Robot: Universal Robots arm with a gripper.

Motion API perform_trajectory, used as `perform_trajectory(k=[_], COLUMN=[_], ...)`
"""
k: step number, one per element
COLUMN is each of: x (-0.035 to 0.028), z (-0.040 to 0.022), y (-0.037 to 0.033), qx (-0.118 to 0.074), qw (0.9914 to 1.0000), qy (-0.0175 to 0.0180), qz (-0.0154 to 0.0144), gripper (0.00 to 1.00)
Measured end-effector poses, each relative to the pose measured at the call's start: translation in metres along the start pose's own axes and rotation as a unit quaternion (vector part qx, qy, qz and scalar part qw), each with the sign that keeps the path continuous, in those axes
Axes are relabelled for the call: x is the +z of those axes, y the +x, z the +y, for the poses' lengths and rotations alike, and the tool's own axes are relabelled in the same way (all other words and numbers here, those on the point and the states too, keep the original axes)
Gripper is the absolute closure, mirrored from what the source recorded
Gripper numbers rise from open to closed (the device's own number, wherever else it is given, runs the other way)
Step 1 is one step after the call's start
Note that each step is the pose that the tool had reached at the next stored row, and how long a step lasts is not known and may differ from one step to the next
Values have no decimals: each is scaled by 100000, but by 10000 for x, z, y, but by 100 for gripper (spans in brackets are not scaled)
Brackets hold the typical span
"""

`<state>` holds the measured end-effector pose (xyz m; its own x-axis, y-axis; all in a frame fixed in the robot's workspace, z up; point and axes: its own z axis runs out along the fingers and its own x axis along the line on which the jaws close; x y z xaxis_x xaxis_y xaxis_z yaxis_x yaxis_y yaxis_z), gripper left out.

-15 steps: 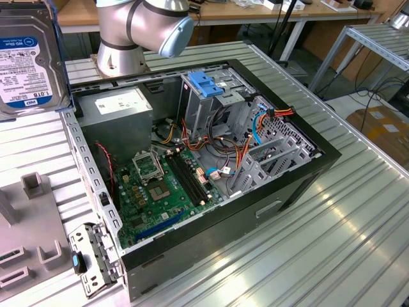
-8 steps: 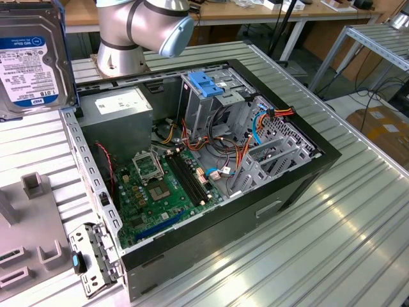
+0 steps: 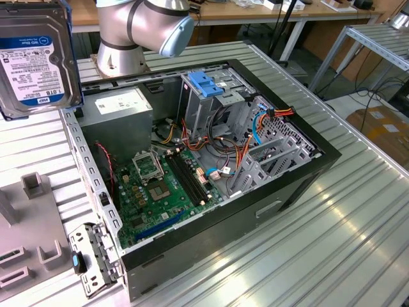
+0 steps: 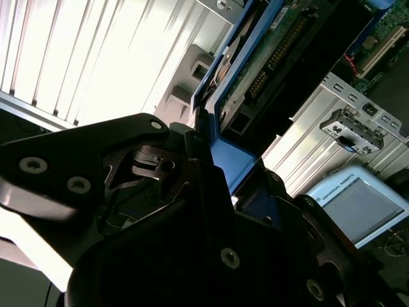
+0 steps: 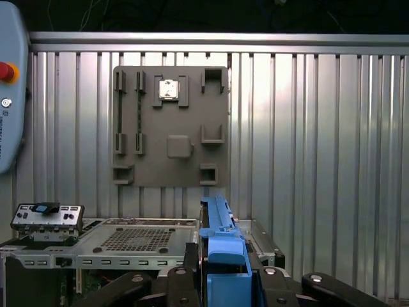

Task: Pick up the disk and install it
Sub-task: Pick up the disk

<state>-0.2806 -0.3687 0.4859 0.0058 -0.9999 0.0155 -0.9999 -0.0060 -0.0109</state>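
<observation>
Blue plastic shows between the black jaws in both wrist views: the gripper (image 4: 230,166) is clamped on the rail (image 5: 220,246) at the edge of the disk (image 4: 281,51). The drive's circuit-board face shows in the second wrist view. In the exterior view the disk (image 3: 38,57) hangs in the upper left of the frame with its label facing the camera. It is well clear of the table (image 3: 332,243) and off to the side of the open computer case (image 3: 230,233).

The step in hand looks like the carry. Since the hold seems to be on the plastic rail and not the metal body, I judge that a slow, steady move suits it best, as a jolt could tilt the drive in the jaws. The drive should stay square to the grey cage beneath the light-blue latch (image 3: 204,83). Its path should also stay high over the orange and blue cables (image 3: 255,121) that loop beside that cage.

The count runs:
- one disk
- one gripper on one arm (image 3: 140,25)
- one case
- one light-blue latch
- one grey fixture plate (image 5: 153,153), seen again at lower left of the exterior view (image 3: 25,249), with a single small silvery square part (image 5: 169,89) seated on it
- farthest off, one pendant (image 5: 9,83) with a red button
</observation>
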Motion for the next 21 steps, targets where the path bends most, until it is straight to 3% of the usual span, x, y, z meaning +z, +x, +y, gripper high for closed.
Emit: perform_trajectory(k=[10,21], x=[4,7], z=[-133,-237], y=[2,3], qx=[-2,1], qw=[100000,100000], qy=[3,-1], qz=[-2,0], gripper=[63,63])
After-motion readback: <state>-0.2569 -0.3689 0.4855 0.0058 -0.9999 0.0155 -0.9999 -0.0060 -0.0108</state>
